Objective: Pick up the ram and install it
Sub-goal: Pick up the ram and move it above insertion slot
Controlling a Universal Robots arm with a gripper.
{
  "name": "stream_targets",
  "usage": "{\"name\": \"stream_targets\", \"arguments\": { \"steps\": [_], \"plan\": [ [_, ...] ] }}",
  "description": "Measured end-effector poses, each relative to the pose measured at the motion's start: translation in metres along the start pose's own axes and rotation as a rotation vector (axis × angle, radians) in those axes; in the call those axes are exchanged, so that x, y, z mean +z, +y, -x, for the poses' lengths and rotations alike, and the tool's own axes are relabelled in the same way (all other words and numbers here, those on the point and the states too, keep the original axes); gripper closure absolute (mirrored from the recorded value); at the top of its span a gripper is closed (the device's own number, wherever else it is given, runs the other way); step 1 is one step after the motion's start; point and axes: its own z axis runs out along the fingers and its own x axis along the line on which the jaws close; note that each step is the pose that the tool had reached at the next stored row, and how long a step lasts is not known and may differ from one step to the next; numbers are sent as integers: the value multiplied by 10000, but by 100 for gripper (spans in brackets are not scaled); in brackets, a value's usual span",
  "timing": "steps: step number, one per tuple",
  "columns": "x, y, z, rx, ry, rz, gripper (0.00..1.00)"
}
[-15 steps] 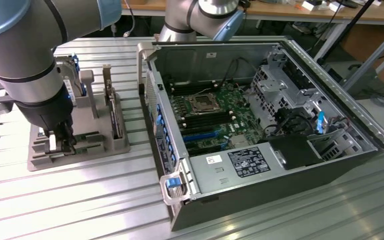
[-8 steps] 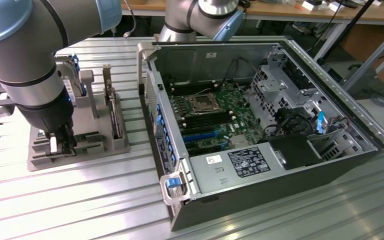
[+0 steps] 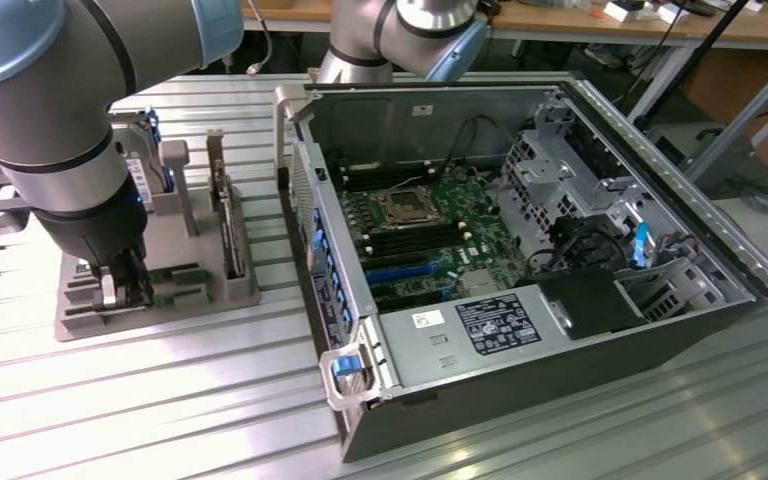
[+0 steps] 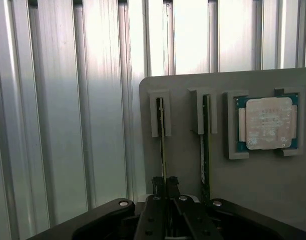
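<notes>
Green-edged, the ram (image 4: 162,135) was clasped between nearly shut jaws but not yet lifted from the grey holder (image 4: 263,185); installation in the computer case (image 3: 558,395) was not yet done.

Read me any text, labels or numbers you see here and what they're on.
Nothing reads clearly.
Black label on the computer's metal cover: print too small.
White sticker beside it: mark too blurred.
Processor chip in the grey holder: faint print, unreadable.
</notes>
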Motion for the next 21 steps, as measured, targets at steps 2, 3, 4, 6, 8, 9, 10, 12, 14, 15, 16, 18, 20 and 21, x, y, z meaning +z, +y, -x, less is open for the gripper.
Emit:
{"name": "stream_targets", "arguments": {
  "steps": [2,3,4,6,8,9,10,12,14,15,16,18,20,21],
  "plan": [
    [0,0,0,0,0,0,87],
    [0,0,0,0,0,0,87],
    [0,0,0,0,0,0,87],
    [0,0,0,0,0,-1,87],
    [-8,-1,0,0,0,-1,87],
    [-19,-1,0,0,0,-1,87],
    [-28,-1,0,0,0,-1,87],
    [-41,-2,0,0,0,-1,87],
    [-62,-2,0,0,0,-1,87],
    [-77,-3,0,0,1,0,87],
    [-87,-3,0,0,0,-1,87],
    [-101,-4,0,0,1,0,87],
    [-114,-4,-1,0,1,-1,87],
    [-121,-4,-1,0,1,0,87]
  ]
}}
